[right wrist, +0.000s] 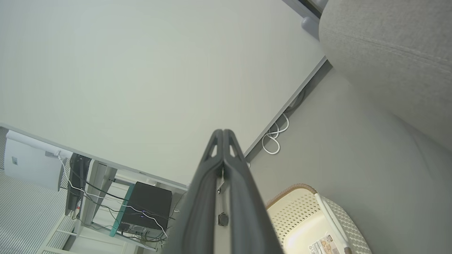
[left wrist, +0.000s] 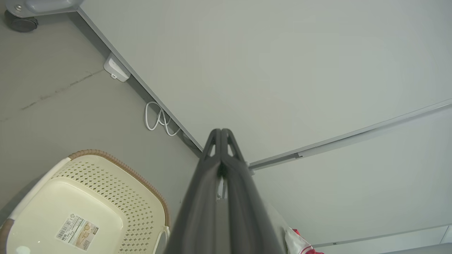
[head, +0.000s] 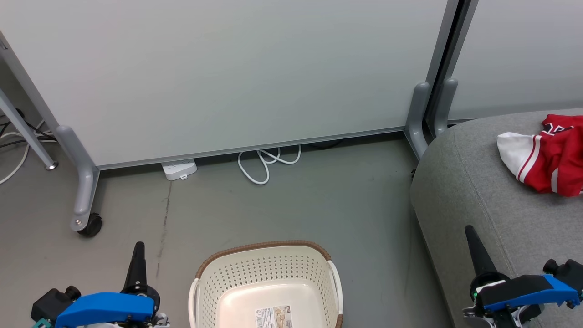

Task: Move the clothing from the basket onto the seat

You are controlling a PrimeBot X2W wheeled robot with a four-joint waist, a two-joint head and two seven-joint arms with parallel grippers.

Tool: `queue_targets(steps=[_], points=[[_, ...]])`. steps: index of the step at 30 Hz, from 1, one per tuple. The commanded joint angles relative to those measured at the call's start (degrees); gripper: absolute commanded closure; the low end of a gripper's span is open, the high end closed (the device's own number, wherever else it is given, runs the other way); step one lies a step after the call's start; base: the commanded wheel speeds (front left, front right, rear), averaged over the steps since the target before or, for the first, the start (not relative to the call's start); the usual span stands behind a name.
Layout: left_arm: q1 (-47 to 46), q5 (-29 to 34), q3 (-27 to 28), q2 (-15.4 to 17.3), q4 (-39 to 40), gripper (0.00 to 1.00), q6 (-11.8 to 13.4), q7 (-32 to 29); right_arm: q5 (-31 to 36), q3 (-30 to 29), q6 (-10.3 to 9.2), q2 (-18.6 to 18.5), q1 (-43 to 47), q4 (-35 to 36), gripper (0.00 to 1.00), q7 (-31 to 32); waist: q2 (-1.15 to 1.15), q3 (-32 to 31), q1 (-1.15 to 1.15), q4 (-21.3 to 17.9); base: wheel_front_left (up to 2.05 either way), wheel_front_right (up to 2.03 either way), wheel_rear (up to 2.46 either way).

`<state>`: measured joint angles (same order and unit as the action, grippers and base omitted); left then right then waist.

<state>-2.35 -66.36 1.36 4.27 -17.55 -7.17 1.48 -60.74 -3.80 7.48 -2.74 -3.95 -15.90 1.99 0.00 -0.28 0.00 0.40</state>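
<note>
Head view: one basket (head: 266,269) stands on the floor (head: 364,205) between two tools, the left tool (head: 139,246) and right tool (head: 467,230), both clenched shut and holding nothing. One heap of clothing (head: 553,159) lies on the seat (head: 478,191), well apart from the basket. A power strip (head: 180,169) and coiled cable (head: 266,161) lie under the partition (head: 227,68). Open floor separates basket and seat.

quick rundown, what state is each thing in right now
basket, upright on the floor, nothing in the part shown
clothing, crumpled on the seat
left gripper, shut, empty
right gripper, shut, empty
white cable, looped on the floor
</note>
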Motion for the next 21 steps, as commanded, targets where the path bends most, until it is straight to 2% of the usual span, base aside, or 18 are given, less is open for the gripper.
queue_targets(steps=[1, 21], points=[[-1.43, -1.36, 0.62, 0.06, 0.85, 1.00, -0.29, -0.45, -1.80, -0.22, 0.01, -0.17, -1.41, 0.78, 1.00, 0.28, 0.00, 0.01, 0.00, -0.01, 0.00, 0.00, 0.00], [-2.59, -10.62, 2.47, -0.48, 1.91, 1.00, -0.38, -3.38, -13.04, -1.23, 0.01, -0.19, -1.99, 1.27, 1.00, 1.97, 0.00, 0.14, 0.00, -0.13, 0.00, 0.00, 0.00]])
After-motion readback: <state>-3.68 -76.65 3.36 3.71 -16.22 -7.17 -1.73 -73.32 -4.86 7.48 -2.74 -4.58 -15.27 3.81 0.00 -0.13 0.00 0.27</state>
